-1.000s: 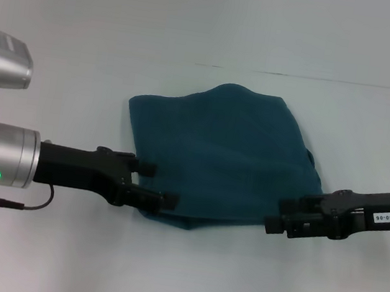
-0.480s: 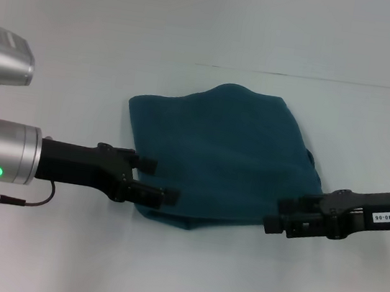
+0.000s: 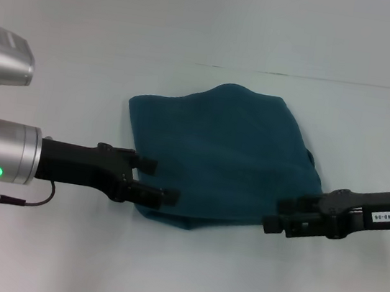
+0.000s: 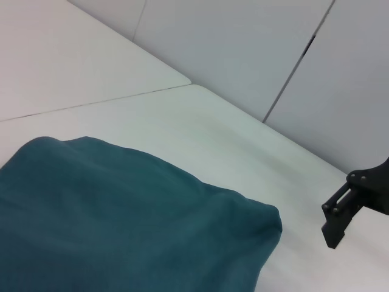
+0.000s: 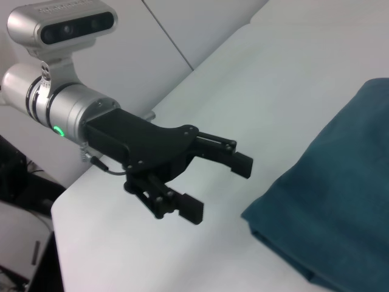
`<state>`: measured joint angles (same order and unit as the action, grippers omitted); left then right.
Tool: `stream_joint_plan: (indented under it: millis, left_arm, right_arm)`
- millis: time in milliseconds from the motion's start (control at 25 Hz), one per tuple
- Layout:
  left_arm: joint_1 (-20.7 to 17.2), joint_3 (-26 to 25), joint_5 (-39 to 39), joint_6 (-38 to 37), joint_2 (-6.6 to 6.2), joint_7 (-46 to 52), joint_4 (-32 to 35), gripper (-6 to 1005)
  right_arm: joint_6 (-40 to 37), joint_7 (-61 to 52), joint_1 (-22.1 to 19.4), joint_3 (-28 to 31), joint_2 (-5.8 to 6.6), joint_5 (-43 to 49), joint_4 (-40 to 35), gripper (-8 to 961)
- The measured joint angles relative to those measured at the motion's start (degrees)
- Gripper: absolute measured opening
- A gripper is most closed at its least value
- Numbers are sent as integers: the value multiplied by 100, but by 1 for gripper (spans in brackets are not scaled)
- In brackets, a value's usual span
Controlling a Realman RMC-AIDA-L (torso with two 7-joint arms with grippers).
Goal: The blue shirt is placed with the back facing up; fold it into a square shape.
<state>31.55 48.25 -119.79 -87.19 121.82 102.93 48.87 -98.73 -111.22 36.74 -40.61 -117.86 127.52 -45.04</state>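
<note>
Both grippers' spread fingers (image 5: pixel 197 211) beside — not touching — blue shirt (image 3: pixel 222 157).

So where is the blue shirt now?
In the head view the blue shirt lies folded mid-table, between the left end effector and the right end effector.

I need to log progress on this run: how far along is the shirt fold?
Mostly done: the shirt lies on the table as a compact, roughly square bundle, layered edges showing at its near side. In hand: nothing; the left gripper is open beside the near left corner, clear of the cloth, and the right gripper sits at the near right corner. Left: perhaps squaring the uneven edges.
</note>
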Motion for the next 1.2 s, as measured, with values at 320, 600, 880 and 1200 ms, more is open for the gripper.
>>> stream_joint_plan:
  millis: [320, 600, 880, 1200]
  left_arm:
    - [-229, 75, -53, -653, -22, -171, 19, 934]
    - [-309, 81, -54, -673, 0, -184, 36, 935]
    - [-253, 127, -54, -681, 0, -182, 11, 934]
    - [-238, 124, -53, -665, 0, -167, 8, 934]
  right_arm:
    - [-520, 269, -38, -409, 5, 41, 114, 809]
    - [-298, 254, -54, -391, 28, 29, 171, 809]
    - [-277, 257, -55, -391, 21, 33, 172, 808]
    - [-277, 249, -38, -396, 0, 36, 171, 808]
